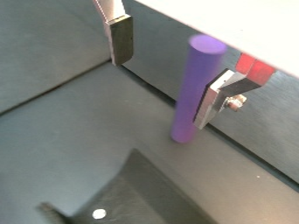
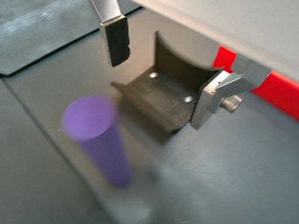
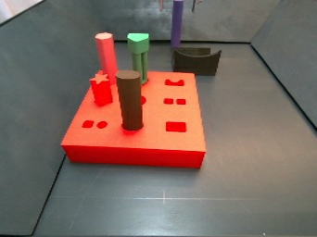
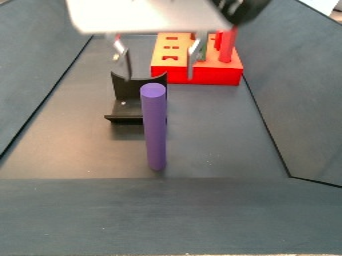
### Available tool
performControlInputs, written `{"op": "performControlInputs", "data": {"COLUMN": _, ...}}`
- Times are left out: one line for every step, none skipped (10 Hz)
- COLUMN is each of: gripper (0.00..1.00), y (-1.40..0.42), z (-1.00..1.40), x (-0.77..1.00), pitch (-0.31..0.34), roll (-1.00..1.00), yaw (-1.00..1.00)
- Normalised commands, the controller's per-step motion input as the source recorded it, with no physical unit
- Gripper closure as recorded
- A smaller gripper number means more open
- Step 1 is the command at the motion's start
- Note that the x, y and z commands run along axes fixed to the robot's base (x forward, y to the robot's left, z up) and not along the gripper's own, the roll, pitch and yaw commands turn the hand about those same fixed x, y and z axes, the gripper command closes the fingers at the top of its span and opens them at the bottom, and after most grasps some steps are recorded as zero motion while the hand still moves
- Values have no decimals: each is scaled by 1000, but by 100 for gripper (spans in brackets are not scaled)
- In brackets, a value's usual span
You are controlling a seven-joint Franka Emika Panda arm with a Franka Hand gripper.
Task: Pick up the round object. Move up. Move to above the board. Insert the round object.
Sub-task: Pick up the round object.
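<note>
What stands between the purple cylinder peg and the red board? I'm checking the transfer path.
The dark grey curved holder stands between the tall purple cylinder peg and the flat red square board, clearest in a side view. The open pincer is above and to one side of the peg.

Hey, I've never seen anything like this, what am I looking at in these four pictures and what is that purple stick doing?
This is a robot arm working on a dark floor. Two pictures come from cameras on its wrist, looking down past the gripper, its two-fingered hand with flat silver fingers. Two come from cameras fixed beside the floor.

The purple stick is the round peg, standing upright on the floor. The gripper is open above and to one side of it; one finger looks very close to it, but it is not lifted.

In a side view you see the red board with shaped holes, with a brown, a pink-red and a green peg standing in it. The dark L-shaped fixture stands behind the board.
</note>
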Motion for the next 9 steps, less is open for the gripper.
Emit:
{"op": "performControlInputs", "data": {"gripper": 0, "y": 677, "z": -369, "x": 283, "pitch": 0, "roll": -224, "yaw": -106}}
{"op": "performControlInputs", "data": {"gripper": 0, "y": 649, "z": -303, "x": 211, "pitch": 0, "roll": -224, "yaw": -134}}
{"op": "performControlInputs", "data": {"gripper": 0, "y": 629, "z": -269, "x": 74, "pitch": 0, "roll": -184, "yaw": -154}}
{"op": "performControlInputs", "data": {"gripper": 0, "y": 554, "z": -203, "x": 0, "pitch": 0, "roll": -149, "yaw": -151}}
{"op": "performControlInputs", "data": {"gripper": 0, "y": 414, "z": -106, "x": -86, "pitch": -6, "roll": -147, "yaw": -151}}
{"op": "performControlInputs", "data": {"gripper": 0, "y": 360, "z": -46, "x": -189, "pitch": -41, "roll": -181, "yaw": -171}}
{"op": "performControlInputs", "data": {"gripper": 0, "y": 206, "z": -20, "x": 0, "pitch": -16, "roll": -159, "yaw": -103}}
{"op": "performControlInputs", "data": {"gripper": 0, "y": 0, "z": -63, "x": 157, "pitch": 0, "roll": -177, "yaw": -94}}
{"op": "performControlInputs", "data": {"gripper": 0, "y": -3, "z": -49, "x": 157, "pitch": 0, "roll": -21, "yaw": -71}}
